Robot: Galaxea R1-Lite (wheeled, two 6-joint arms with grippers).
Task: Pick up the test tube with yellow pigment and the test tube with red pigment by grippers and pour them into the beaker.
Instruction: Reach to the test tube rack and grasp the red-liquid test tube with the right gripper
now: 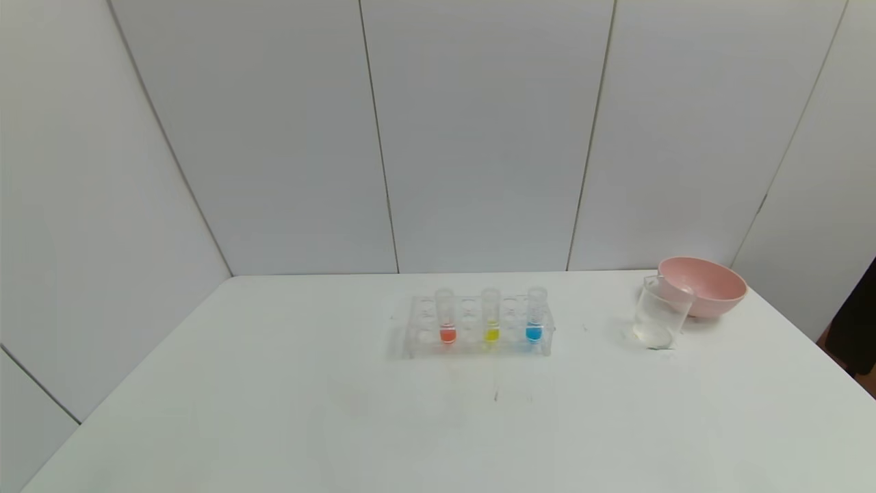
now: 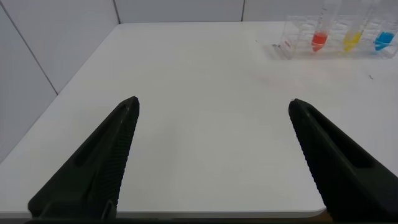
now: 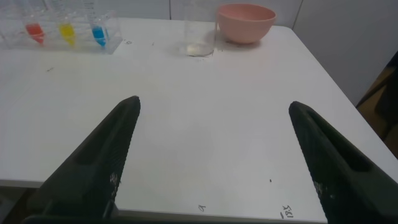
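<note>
Standing upright in a clear rack (image 1: 479, 329) mid-table, the test tube with red pigment (image 1: 446, 316) sits left of the test tube with yellow pigment (image 1: 491, 315). The beaker (image 1: 658, 313) touches a pink bowl (image 1: 705, 286) farther right. Left gripper (image 2: 214, 109) and right gripper (image 3: 214, 109) hover spread wide, empty. Small marks at the table's (image 3: 205, 162) near edge are unreadable.

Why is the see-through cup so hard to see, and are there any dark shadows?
Head view: the beaker is clear glass against the white table, so only faint edges show; soft shadow sits under the pink bowl. Right wrist view: the same beaker looks pale. Left wrist view: even light, no hard shadows.
</note>
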